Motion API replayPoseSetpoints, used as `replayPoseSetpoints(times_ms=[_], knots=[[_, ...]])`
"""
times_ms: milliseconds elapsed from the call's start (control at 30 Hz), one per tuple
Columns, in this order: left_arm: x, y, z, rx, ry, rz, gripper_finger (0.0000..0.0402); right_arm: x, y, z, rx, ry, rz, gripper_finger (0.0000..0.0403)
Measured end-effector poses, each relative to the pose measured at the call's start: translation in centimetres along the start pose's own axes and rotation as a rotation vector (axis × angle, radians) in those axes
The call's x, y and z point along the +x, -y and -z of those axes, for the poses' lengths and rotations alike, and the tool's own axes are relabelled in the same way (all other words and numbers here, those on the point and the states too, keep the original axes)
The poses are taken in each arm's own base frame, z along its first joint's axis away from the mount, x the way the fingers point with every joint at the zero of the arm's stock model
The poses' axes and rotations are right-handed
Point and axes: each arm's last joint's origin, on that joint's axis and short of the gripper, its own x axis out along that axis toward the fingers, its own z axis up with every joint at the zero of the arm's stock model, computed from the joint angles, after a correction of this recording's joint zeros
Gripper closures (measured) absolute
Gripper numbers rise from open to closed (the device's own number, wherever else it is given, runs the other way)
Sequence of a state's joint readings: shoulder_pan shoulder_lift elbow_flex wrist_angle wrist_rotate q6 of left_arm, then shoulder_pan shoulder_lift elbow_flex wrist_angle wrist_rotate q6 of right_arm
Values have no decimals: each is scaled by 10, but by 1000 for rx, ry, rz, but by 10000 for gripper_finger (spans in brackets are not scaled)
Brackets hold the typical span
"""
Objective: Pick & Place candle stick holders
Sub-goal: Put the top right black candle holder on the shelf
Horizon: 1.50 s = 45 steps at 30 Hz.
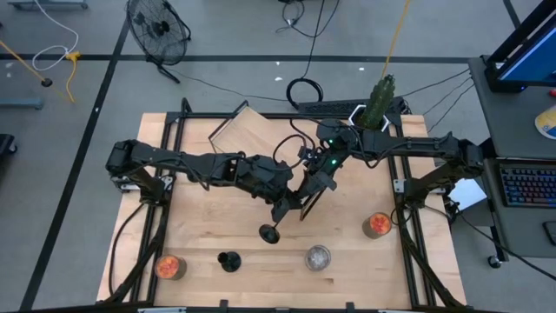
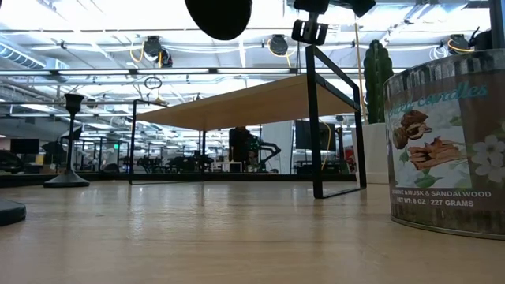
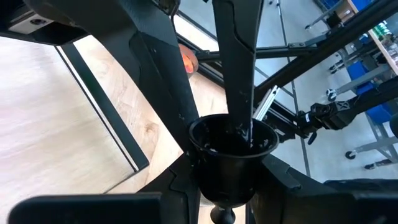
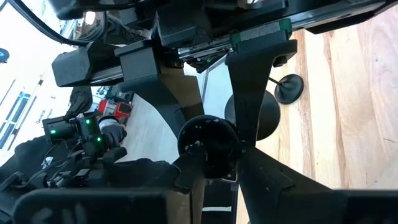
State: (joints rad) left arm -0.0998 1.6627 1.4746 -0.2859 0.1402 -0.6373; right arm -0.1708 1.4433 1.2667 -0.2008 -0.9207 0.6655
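- Left claw and right claw both clamp one black candle holder above the desk
- Low view alone reads the candle tin label

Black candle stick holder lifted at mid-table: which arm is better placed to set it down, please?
Probably the left: the left gripper clamps the black holder just under its cup, while the right gripper only meets its rim.

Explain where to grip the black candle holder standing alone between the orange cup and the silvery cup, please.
Probably the upright stem of the black candle holder, coming straight down from above, fingers either side. The stem is narrow; the round base lies flat on the table.
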Motion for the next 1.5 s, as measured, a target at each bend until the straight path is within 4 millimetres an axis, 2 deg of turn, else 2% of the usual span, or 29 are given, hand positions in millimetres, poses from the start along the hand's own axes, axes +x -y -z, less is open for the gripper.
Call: replayPoseSetpoints(times_ms=[233, 867, 1233, 1367, 1500], knots=[[0, 0, -1, 2, 4, 1, 301, -8, -5, 1, 2, 14, 10, 318], [0, 2, 4, -39, -26, -4, 301, -15, -5, 2, -2, 14, 20, 318], [0, 1, 4, -49, -23, -17, 301, -51, -27, 2, -58, 114, 25, 318], [-5, 3, 2, -47, -6, -16, 301, -64, -36, 4, -87, 153, 24, 318], [-20, 9, -4, -30, 51, -25, 301, -74, -44, 6, -110, 184, 25, 318]])
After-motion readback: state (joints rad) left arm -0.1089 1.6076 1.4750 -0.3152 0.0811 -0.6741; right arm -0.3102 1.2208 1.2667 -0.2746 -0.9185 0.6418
